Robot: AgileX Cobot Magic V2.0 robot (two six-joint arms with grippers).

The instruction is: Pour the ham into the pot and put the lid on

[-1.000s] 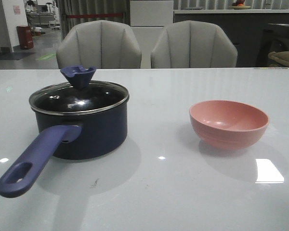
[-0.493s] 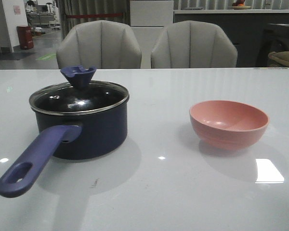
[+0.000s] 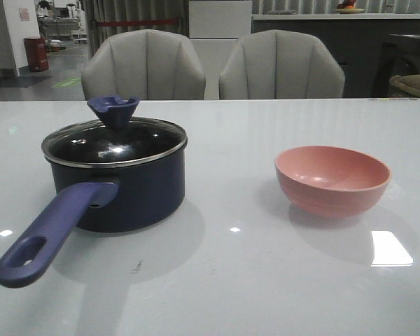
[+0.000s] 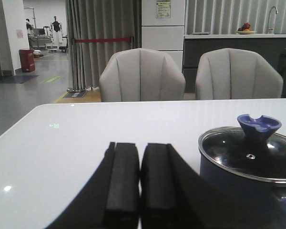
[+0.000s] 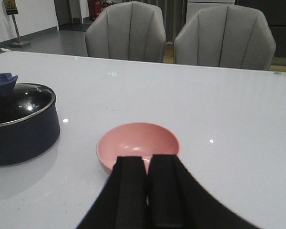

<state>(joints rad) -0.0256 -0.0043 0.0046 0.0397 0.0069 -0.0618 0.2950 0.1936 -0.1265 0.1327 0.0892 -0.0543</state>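
The dark navy pot (image 3: 126, 189) stands on the left of the white table, its purple-blue handle (image 3: 45, 234) pointing to the front left. The glass lid (image 3: 115, 140) with its purple-blue knob (image 3: 114, 110) lies on the pot. The pot also shows in the left wrist view (image 4: 250, 171) and the right wrist view (image 5: 19, 124). No ham is in view. The pink bowl (image 3: 332, 178) looks empty. My left gripper (image 4: 140, 157) is shut and empty, beside the pot. My right gripper (image 5: 148, 164) is shut and empty, just in front of the pink bowl (image 5: 138, 145).
Two grey chairs (image 3: 143, 63) (image 3: 281, 63) stand behind the table's far edge (image 3: 266, 100). Neither gripper shows in the front view.
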